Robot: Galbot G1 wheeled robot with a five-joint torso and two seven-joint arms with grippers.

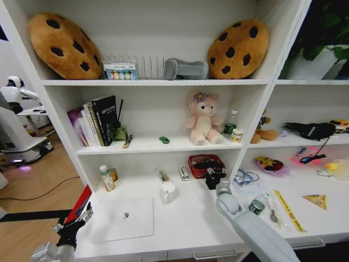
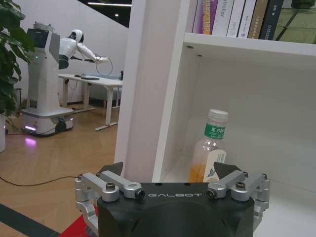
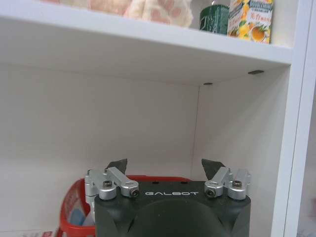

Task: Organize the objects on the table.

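- Your right gripper (image 1: 214,177) hovers spread above the red basket (image 1: 203,161) at the desk's (image 1: 185,224) back.
- Your left gripper (image 1: 72,225) waits spread, empty, beside the silver laptop (image 1: 122,218).

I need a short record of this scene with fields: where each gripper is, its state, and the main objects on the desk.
left gripper: low at the desk's left front corner, open, holding nothing
right gripper: open, reaching to the back of the desk at the red basket
desk: white, with shelving above
laptop: silver, closed, front left
white cup: behind the laptop
juice bottle: back left
yellow ruler: right side
yellow triangle: beside the ruler, far right
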